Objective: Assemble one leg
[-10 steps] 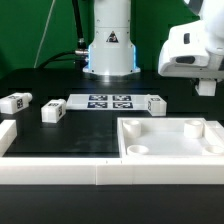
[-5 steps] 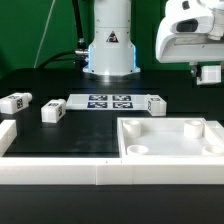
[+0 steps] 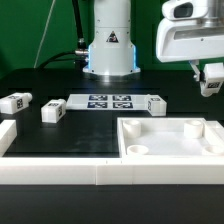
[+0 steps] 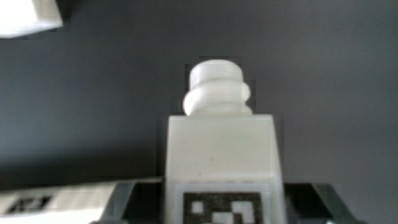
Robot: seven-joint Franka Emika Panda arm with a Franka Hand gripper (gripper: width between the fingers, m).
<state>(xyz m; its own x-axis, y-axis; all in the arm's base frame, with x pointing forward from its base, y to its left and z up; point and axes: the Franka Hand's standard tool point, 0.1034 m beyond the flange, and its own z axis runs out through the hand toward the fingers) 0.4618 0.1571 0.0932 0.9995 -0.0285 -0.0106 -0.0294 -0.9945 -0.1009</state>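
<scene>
My gripper is high at the exterior view's right, above the table, shut on a white leg. In the wrist view the held leg stands between my fingers, its tag face toward the camera and its rounded peg pointing away. The large white tray-like piece with round corner holes lies at the front right, below and in front of the gripper. Three more legs lie on the black table: one at the far left, one next to it, one right of the marker board.
The marker board lies at the middle back in front of the robot base. A white wall runs along the table's front, with a raised end at the left.
The gripper with the leg has risen and turned, so the leg now shows more fully below the hand. The other parts have not moved.
</scene>
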